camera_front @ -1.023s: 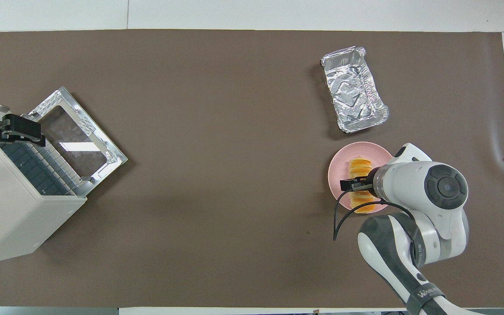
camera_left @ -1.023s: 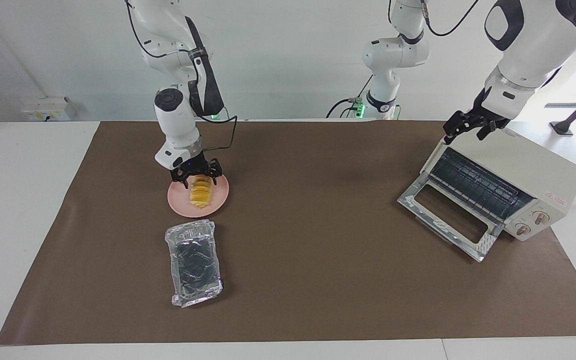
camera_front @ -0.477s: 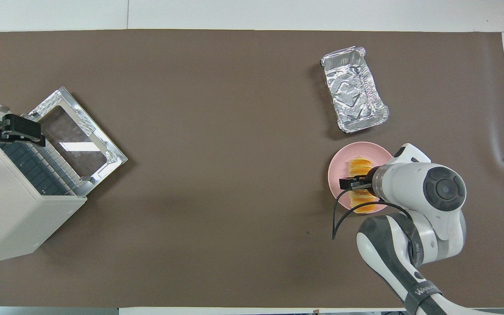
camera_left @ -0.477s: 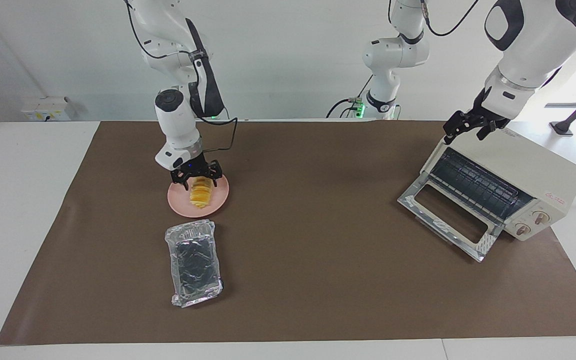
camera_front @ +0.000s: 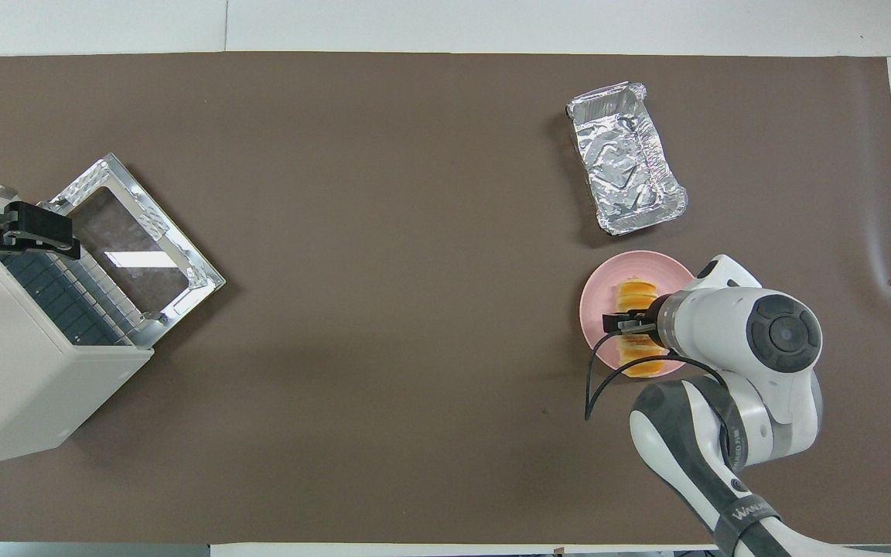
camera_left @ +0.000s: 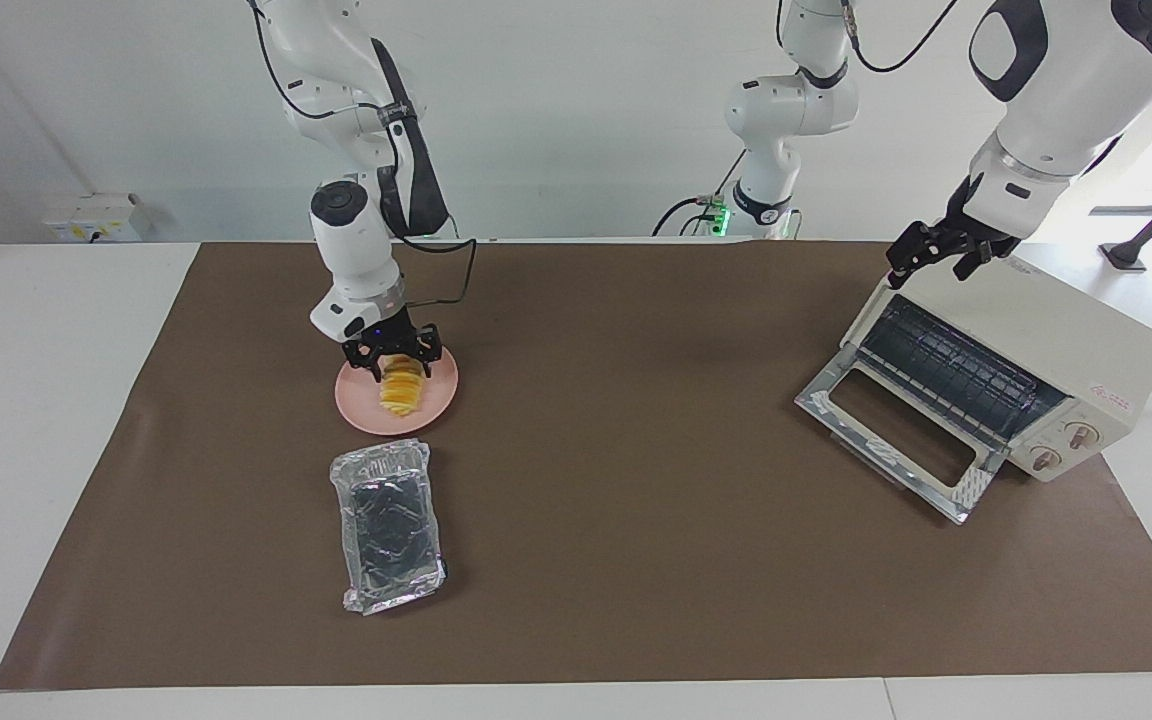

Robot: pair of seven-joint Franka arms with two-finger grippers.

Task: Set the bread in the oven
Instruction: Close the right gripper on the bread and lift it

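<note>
The bread [camera_left: 402, 392] [camera_front: 635, 292], a ridged yellow-orange loaf, lies on a round pink plate [camera_left: 439, 402] [camera_front: 595, 309] toward the right arm's end of the table. My right gripper [camera_left: 398, 365] [camera_front: 625, 323] is down at the plate, open, one finger on each side of the loaf's middle. The cream-white oven [camera_left: 1046, 330] [camera_front: 20, 371] stands at the left arm's end, its glass door [camera_left: 896, 430] [camera_front: 132, 255] dropped open and the wire rack showing. My left gripper [camera_left: 934, 262] [camera_front: 59, 236] waits open over the oven's top front corner.
A crinkled silver foil tray [camera_left: 391, 525] [camera_front: 627, 158] lies just farther from the robots than the plate. A brown mat [camera_left: 636, 500] covers the table between plate and oven. A cable loops from the right wrist beside the plate.
My right gripper has sunk a little lower around the bread and its fingers have drawn slightly closer together. The bread, the oven and the left arm have not moved.
</note>
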